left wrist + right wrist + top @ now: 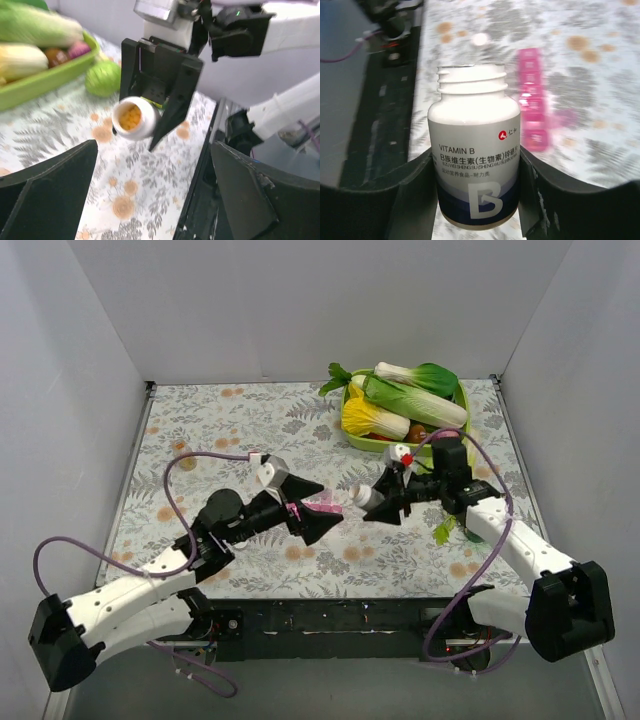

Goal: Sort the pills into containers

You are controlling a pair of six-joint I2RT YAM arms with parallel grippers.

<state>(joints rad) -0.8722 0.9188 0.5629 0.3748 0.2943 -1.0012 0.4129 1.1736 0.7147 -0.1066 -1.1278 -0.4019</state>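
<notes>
The pink pill organizer (pixel 322 502) lies on the flowered bench (pixel 230 420); the right wrist view shows it, blurred, as a row of small compartments. The left hand (pixel 153 144) is high above the organizer, its fingers spread wide with nothing clasped between them. Just to the right of the organizer, the right hand (pixel 476 155) is closed on a white vitamin B bottle (pixel 474 120), with a finger pressed to each side of the label. The bottle has no cap and is held off the bench, tipped on its side with its mouth turned toward the organizer. Yellow pills (pixel 130 116) sit inside the neck. Well beyond the organizer and to its right, a green tray (pixel 50 77) holds vegetables.
</notes>
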